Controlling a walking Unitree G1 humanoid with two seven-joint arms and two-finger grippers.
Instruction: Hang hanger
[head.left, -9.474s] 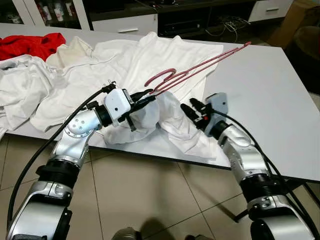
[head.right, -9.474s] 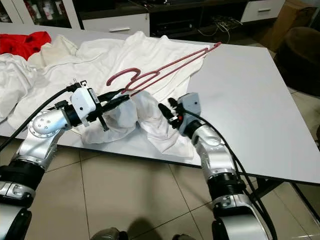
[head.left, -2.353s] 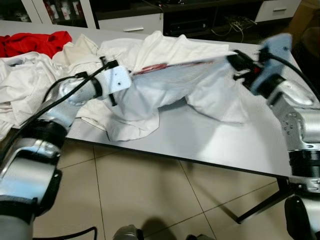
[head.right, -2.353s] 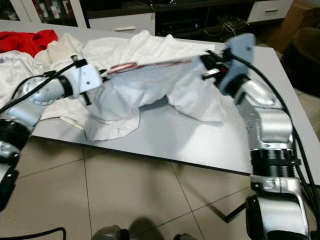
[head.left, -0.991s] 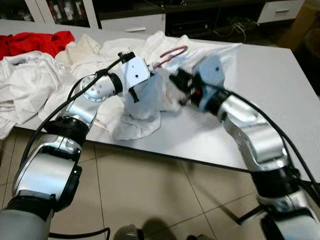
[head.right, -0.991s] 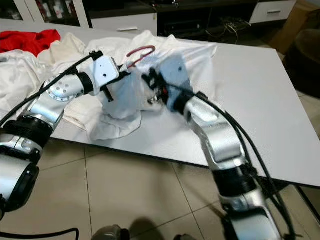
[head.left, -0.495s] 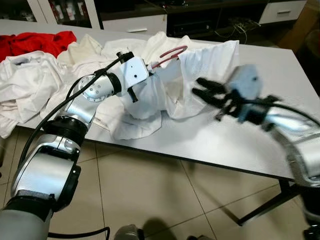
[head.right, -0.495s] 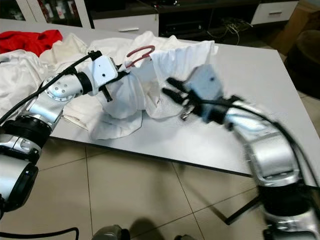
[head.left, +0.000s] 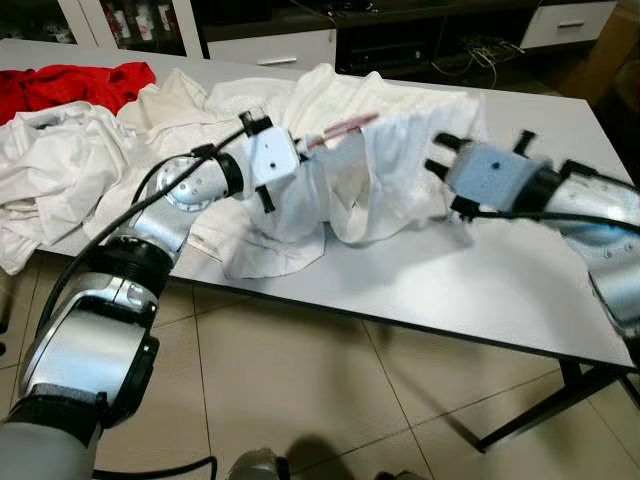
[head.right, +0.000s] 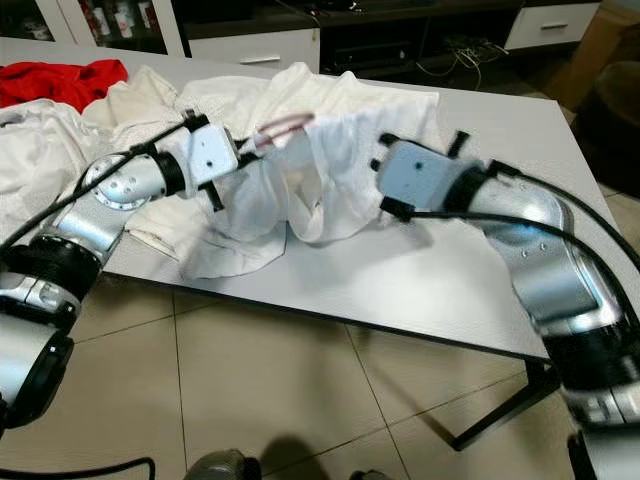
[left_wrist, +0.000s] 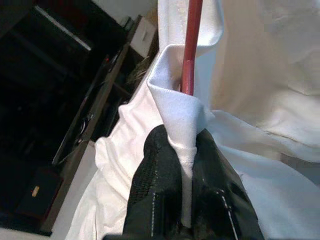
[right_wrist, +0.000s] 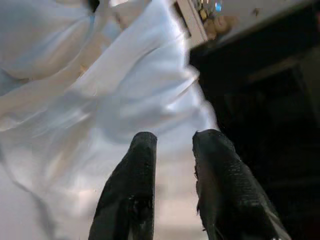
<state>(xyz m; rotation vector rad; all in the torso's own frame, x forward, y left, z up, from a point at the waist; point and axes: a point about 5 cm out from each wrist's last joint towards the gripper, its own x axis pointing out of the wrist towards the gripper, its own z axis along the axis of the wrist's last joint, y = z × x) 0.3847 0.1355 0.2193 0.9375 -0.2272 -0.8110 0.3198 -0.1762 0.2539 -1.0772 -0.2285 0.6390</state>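
A pink hanger (head.left: 340, 127) sits inside a white garment (head.left: 385, 175) held up off the grey table (head.left: 500, 280); a short stretch of it pokes out of the cloth. My left gripper (head.left: 298, 168) is shut on a fold of that garment, and the hanger's red rod (left_wrist: 190, 45) rises out of the fold just past the fingers (left_wrist: 157, 170). My right gripper (head.left: 436, 160), blurred, is at the garment's right edge. In the right wrist view it (right_wrist: 172, 137) is open with nothing between its fingers and white cloth (right_wrist: 125, 95) lies beyond.
A heap of white clothes (head.left: 60, 170) and a red garment (head.left: 85, 85) cover the table's left part. The table's right half is bare. A dark cabinet (head.left: 400, 40) stands behind the table and tiled floor (head.left: 300, 400) lies in front.
My right gripper has risen to the garment's right edge. The hanger's hook has dropped lower into the cloth. My left gripper keeps its hold.
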